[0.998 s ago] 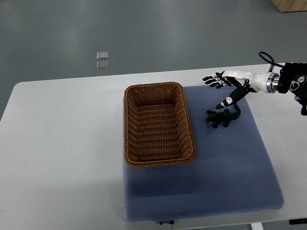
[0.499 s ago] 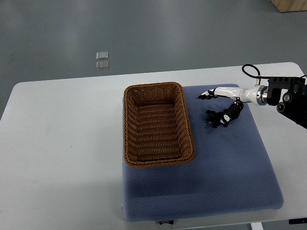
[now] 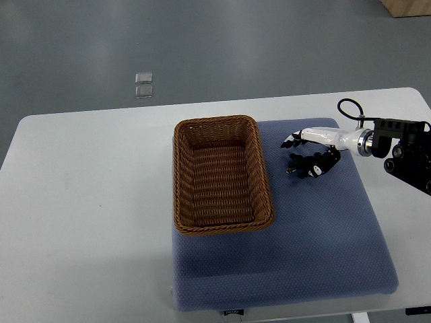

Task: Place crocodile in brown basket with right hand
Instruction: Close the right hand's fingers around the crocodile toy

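The right robot hand (image 3: 316, 141) reaches in from the right edge and sits low over the crocodile (image 3: 307, 168), to the right of the brown basket (image 3: 222, 122). It is touching or almost touching the toy, but from this steep view I cannot tell how far it is closed or whether it has a grip. The black crocodile lies on the blue pad (image 3: 303, 256), just right of the basket and outside it. The basket stands on the pad's left part, with white tabletop (image 3: 81, 202) stretching away to its left.
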`<state>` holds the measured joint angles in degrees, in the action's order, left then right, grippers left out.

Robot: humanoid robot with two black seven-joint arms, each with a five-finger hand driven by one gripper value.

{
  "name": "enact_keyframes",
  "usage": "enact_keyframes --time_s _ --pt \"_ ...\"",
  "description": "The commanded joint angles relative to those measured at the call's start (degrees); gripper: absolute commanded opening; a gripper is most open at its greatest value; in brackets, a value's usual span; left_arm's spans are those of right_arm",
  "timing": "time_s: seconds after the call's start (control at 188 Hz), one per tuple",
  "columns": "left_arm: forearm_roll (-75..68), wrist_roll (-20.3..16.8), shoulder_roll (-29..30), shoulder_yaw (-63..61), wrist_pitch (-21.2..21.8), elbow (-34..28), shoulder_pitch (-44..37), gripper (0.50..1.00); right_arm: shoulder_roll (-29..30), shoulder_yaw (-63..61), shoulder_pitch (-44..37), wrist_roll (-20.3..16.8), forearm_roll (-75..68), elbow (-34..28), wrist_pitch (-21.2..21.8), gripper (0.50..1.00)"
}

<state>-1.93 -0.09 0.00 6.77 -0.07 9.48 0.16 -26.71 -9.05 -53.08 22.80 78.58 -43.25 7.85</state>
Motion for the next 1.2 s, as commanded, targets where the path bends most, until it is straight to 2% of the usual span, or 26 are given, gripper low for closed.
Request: enact_keyframes --time_s 0.0,0.058,0.17,0.249,0.313,0.61,1.194 --pt "0.0 0.0 0.0 0.0 0.0 0.0 0.0 1.0 0.0 0.1 0.0 0.0 0.0 0.0 0.0 0.75" --pt "0.0 0.0 0.0 0.0 0.0 0.0 0.0 1.0 0.0 0.1 0.0 0.1 0.0 0.0 0.0 0.725" --pt "0.0 0.0 0.0 0.0 0.0 0.0 0.0 1.0 -0.1 0.1 0.1 0.1 0.0 -0.1 0.0 0.721" --pt "0.0 0.0 0.0 0.0 0.0 0.0 0.0 1.0 -0.1 0.1 0.1 0.3 0.0 -0.3 0.0 0.686" --pt "0.0 0.0 0.0 0.0 0.0 0.0 0.0 1.0 -0.1 0.1 0.1 0.8 0.0 -0.5 0.0 0.678" --pt "0.0 0.0 0.0 0.0 0.0 0.0 0.0 1.0 -0.4 0.8 0.1 1.9 0.4 -0.6 -0.3 0.5" --pt "0.0 0.0 0.0 0.0 0.0 0.0 0.0 1.0 -1.2 0.8 0.0 3.4 0.9 -0.6 -2.3 0.5"
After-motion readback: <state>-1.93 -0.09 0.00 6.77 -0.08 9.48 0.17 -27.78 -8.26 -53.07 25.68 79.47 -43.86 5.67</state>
